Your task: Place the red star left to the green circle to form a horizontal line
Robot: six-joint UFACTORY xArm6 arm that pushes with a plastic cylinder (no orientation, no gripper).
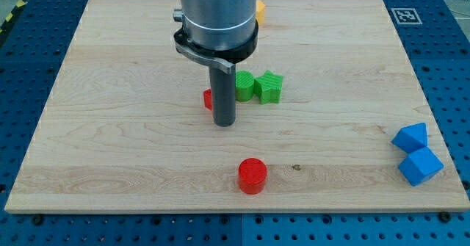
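A red block (208,98), mostly hidden behind my rod, shows only a sliver at the rod's left; its shape cannot be made out. A green block (244,87) sits just right of the rod, touching a green star (269,86) on its right; the nearer green block is round. My tip (224,123) rests on the board just below and between the red sliver and the green block. A red cylinder (252,175) lies nearer the view's bottom.
A yellow block (260,11) peeks out behind the arm's body at the view's top. Two blue blocks (410,136) (420,165) sit at the board's right edge. The wooden board (110,128) lies on a blue perforated table.
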